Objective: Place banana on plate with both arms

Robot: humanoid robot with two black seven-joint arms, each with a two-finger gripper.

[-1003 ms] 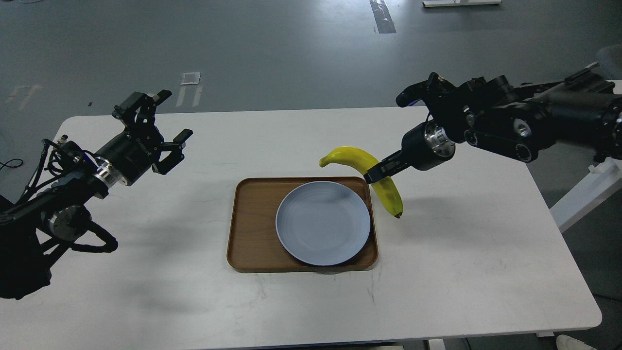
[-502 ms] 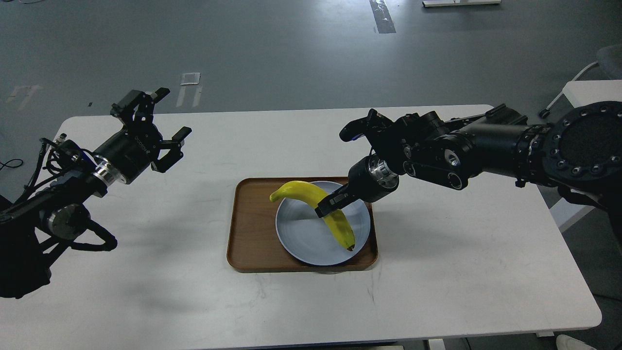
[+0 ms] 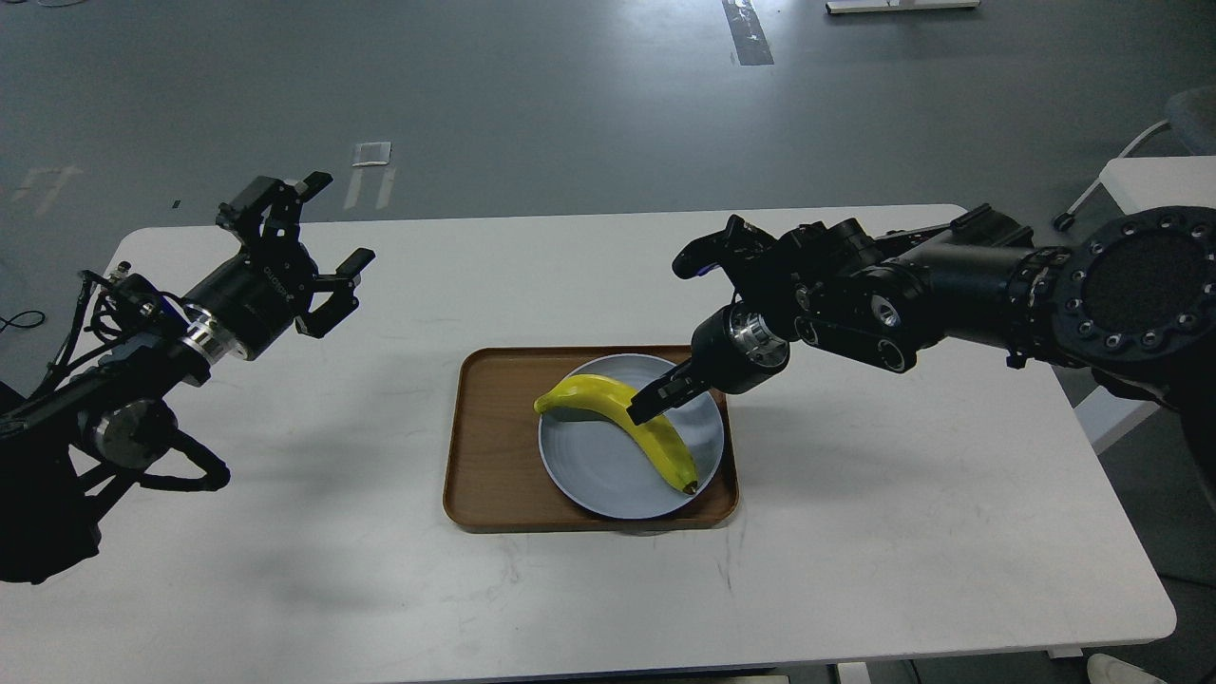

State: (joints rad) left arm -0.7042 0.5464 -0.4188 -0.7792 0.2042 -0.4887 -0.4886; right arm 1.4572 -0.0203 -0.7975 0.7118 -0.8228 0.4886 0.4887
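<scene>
One banana (image 3: 622, 426), curved, bright yellow, dark-tipped, lying across one pale blue-grey plate (image 3: 594, 465) on one brown tray (image 3: 489, 446), one white table (image 3: 902, 513); right gripper (image 3: 651, 403) open just over its middle; left gripper (image 3: 309, 249) spread, holding nothing.

A white rectangular table (image 3: 902, 532) with rounded corners fills the lower view. Behind it spreads a smooth grey floor (image 3: 532, 104) with soft overhead glare. A pale floor strip (image 3: 748, 33) lies at 12 o'clock, a small pale floor patch (image 3: 371, 153) at 11 o'clock. White furniture (image 3: 1140, 180) edges in at 3 o'clock.
</scene>
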